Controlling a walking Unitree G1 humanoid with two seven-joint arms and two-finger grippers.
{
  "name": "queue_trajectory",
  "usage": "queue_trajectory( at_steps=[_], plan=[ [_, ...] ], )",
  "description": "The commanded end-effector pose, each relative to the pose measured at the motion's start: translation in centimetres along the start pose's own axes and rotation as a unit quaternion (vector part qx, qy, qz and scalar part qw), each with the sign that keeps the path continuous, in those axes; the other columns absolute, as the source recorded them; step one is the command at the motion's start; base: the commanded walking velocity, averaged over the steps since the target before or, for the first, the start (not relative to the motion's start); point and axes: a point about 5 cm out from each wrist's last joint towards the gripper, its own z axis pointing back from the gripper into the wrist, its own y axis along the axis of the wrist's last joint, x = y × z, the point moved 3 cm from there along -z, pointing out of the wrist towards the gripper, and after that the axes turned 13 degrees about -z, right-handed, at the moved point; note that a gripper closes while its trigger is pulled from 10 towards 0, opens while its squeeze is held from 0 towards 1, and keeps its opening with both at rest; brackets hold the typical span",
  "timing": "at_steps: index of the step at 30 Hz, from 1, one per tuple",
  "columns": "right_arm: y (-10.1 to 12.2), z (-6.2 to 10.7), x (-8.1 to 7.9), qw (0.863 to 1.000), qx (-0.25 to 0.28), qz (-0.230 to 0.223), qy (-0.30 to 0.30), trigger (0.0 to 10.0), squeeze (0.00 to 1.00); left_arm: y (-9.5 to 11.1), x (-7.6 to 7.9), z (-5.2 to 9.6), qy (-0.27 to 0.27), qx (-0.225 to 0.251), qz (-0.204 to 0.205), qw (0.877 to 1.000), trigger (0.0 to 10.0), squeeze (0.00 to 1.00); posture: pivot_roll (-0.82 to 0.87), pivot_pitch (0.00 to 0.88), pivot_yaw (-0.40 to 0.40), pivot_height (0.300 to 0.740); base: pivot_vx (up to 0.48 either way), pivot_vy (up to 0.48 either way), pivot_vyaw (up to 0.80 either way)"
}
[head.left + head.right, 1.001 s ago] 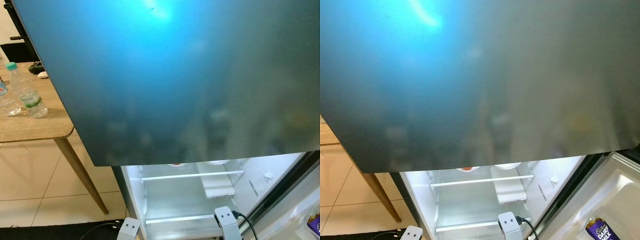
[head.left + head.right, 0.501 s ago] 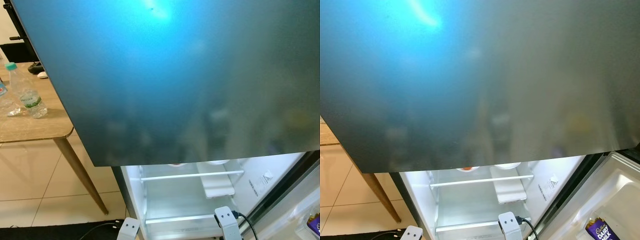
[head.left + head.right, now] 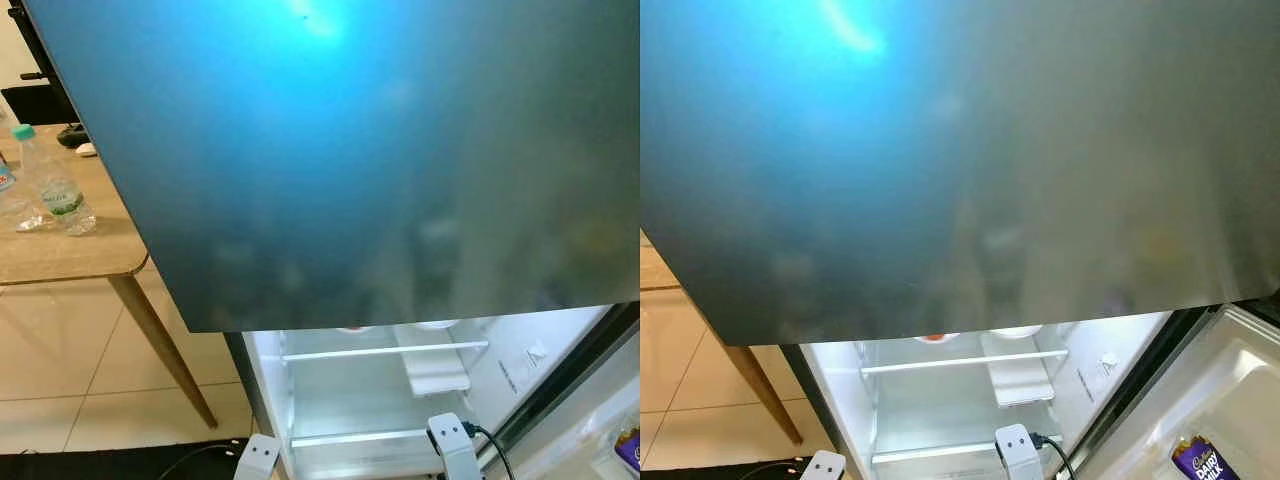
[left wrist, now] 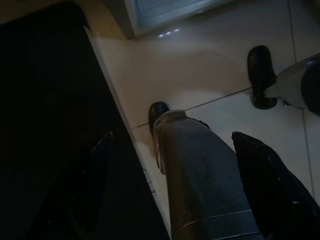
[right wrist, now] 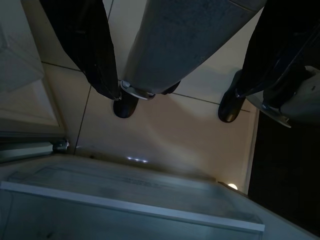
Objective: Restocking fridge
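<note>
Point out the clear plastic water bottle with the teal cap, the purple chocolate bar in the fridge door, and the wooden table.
Clear plastic water bottle with teal cap (image 3: 58, 192), left eye view, its labelled body.
Purple chocolate bar (image 3: 1203, 461), right eye view, its wrapper front.
Light wooden table (image 3: 70, 258), left eye view, bare top near the corner.

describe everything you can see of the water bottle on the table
The water bottle is clear plastic with a teal cap and a green and white label around its middle. It stands upright near the edge of the wooden table, left of the fridge. It looks nearly empty. Crumpled clear plastic lies beside it.
</note>
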Motion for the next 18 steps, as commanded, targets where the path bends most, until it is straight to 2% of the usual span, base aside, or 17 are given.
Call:
queue_trajectory(
  at_steps=[1,10,18],
  plan=[
    [0.16,-0.16,-0.54,1.0,-0.007,0.013,0.009,10.0,0.0,0.06,0.01,-0.02,0.004,0.003,0.011,1.0,10.0,0.0,0.06,0.0,-0.052,0.74,0.0,0.0,0.0],
    [0.34,-0.32,-1.13,0.999,-0.012,0.036,0.019,10.0,0.0,-0.1,-0.33,0.06,0.013,0.004,0.022,1.0,10.0,0.0,0.09,0.0,-0.074,0.74,0.0,0.0,0.0],
    [-0.41,-0.17,-0.83,0.998,-0.023,0.05,0.019,10.0,0.0,-0.33,-0.03,0.05,0.013,0.006,0.028,1.0,10.0,0.0,0.12,0.0,-0.123,0.74,0.0,0.0,0.0]
  ],
)
